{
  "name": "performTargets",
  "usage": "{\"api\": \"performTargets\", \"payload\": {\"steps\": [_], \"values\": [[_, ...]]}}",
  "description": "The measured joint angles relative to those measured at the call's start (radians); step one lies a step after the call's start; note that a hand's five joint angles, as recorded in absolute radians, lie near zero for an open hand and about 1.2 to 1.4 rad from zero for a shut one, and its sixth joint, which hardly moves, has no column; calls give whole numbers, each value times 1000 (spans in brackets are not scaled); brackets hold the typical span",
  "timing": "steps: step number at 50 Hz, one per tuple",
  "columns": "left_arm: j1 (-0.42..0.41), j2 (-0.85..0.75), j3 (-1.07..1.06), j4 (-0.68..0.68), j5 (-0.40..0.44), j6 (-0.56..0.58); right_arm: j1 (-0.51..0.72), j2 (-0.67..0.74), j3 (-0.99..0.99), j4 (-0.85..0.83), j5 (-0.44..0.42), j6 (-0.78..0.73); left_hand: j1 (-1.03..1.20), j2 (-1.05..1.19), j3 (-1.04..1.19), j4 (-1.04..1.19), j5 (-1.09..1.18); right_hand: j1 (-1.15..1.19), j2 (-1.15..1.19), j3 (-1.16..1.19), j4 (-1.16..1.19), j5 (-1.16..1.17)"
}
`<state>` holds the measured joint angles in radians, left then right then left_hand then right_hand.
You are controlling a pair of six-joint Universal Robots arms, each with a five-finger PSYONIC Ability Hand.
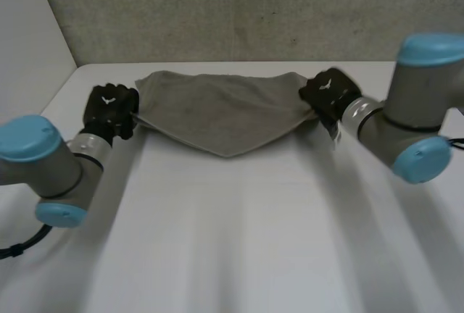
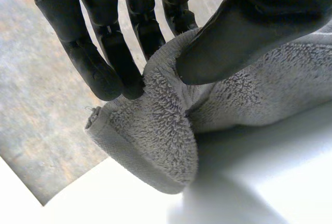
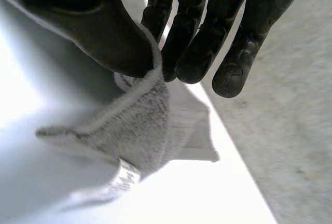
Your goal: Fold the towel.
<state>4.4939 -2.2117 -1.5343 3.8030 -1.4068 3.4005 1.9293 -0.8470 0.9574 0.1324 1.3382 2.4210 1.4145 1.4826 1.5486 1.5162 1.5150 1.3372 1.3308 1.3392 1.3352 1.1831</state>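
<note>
While both hands, left hand [image 1: 109, 110] and right hand [image 1: 328, 93], pinch the towel [image 1: 221, 114] corners between fingers [image 2: 111, 73] and thumb, it hangs slack between them.

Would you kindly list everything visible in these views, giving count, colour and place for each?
towel: one, grey, at the far side of the table, hanging slack between the two hands, its near edge coming to a point.
table: one, white, under the towel.
wall: one, grey, behind the table.
left robot hand: one, black, pinching the towel's left corner between thumb and fingers.
right robot hand: one, black, pinching the towel's right corner likewise.
left arm and right arm: two, grey with light-blue caps, either side of the table.
</note>
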Motion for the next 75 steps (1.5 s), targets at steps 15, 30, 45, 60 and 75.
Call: {"api": "performTargets", "payload": {"steps": [15,30,45,60,75], "values": [[101,512,-280,-165,161,15,-173,-385,158,437,-21,13,0,0,0,0,0,0,0,0,0,0],[220,642,-403,-458,418,261,-287,-498,364,637,-220,-336,0,0,0,0,0,0,0,0,0,0],[160,237,-87,-456,327,285,-256,-162,55,414,-147,-366,0,0,1,0,0,0,0,0,0,15],[119,150,67,-460,267,196,-232,-123,46,360,-113,-209,0,10,1,0,18,-41,-42,-41,-42,-27],[118,219,-13,-455,269,161,-270,-121,150,437,-66,-8,0,10,1,0,18,-396,-364,-388,-382,-401]]}}
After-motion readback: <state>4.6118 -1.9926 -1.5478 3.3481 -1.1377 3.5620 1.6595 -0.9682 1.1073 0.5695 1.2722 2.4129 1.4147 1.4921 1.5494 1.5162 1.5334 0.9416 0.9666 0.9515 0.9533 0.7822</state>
